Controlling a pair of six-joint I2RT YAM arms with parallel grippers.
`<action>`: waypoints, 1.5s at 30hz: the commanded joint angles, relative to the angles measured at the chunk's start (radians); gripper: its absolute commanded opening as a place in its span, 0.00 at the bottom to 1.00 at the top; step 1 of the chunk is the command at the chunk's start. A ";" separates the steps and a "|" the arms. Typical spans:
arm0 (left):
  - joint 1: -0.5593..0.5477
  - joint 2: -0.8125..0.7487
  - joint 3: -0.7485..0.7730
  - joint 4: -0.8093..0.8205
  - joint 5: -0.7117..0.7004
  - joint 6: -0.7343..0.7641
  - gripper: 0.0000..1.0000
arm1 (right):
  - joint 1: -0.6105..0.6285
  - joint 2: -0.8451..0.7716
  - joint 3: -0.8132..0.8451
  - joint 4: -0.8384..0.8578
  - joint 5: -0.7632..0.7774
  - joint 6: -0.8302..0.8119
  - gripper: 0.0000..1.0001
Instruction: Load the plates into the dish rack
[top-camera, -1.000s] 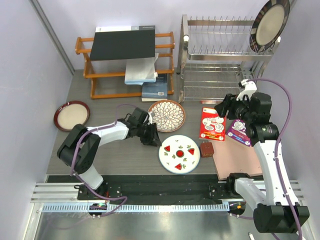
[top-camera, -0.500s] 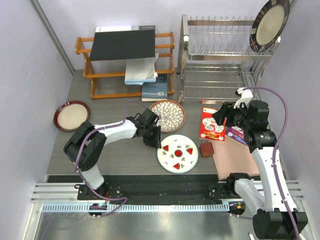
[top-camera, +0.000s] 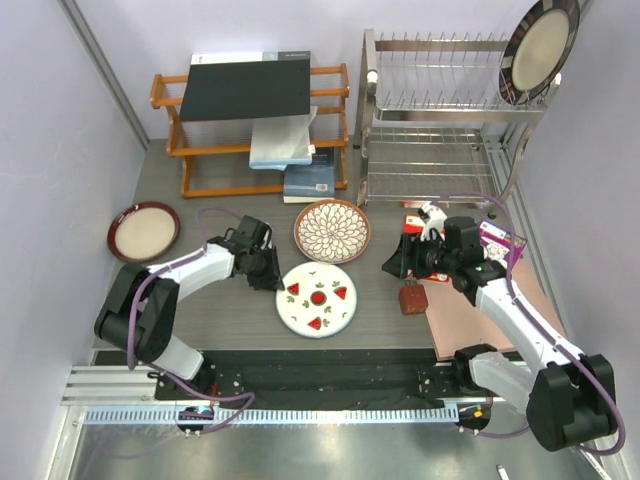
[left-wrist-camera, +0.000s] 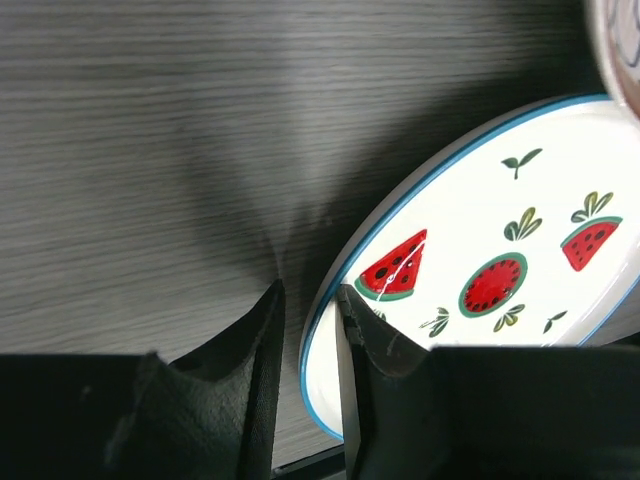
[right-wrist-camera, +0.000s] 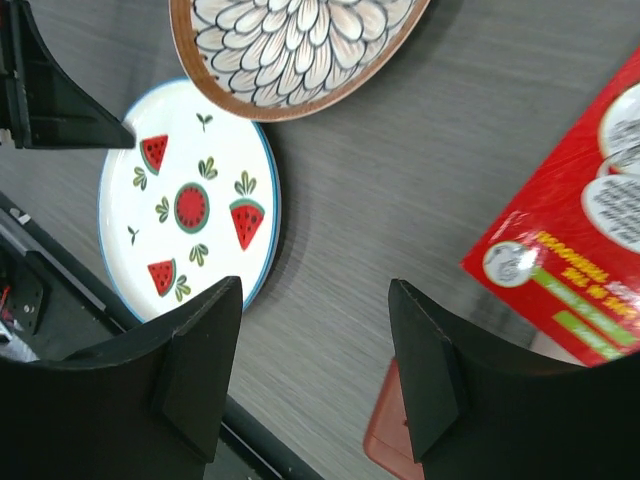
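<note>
The watermelon plate (top-camera: 318, 298) lies near the table's front, its left rim between the fingers of my left gripper (top-camera: 268, 272), which is part open; the left wrist view shows a gap between the rim (left-wrist-camera: 500, 250) and the left finger. My right gripper (top-camera: 400, 262) is open and empty, low over the table right of that plate (right-wrist-camera: 190, 210); in its wrist view the gripper (right-wrist-camera: 315, 290) spans bare table. The petal plate (top-camera: 332, 230) lies behind. The maroon-rimmed plate (top-camera: 143, 230) lies far left. The dark-rimmed plate (top-camera: 540, 48) stands in the dish rack (top-camera: 440, 110).
An orange wooden shelf (top-camera: 250, 120) with books stands at the back left. A red printed card (right-wrist-camera: 580, 240) and a small brown cube (top-camera: 412, 298) lie by my right gripper. A pinkish board (top-camera: 480, 315) and a purple packet (top-camera: 500, 240) lie at the right.
My left gripper has pulled the watermelon plate leftward. My right arm has swung down and left from beside the rack to low over the table near the red card.
</note>
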 joint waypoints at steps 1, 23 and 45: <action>0.035 -0.051 -0.084 -0.068 -0.089 0.029 0.27 | 0.057 0.036 -0.047 0.194 -0.013 0.143 0.66; 0.064 -0.205 -0.303 0.201 0.191 -0.086 0.35 | 0.201 0.530 0.051 0.348 -0.108 0.274 0.66; 0.085 -0.108 -0.378 0.299 0.234 -0.095 0.06 | 0.285 0.809 0.031 0.658 -0.563 0.371 0.56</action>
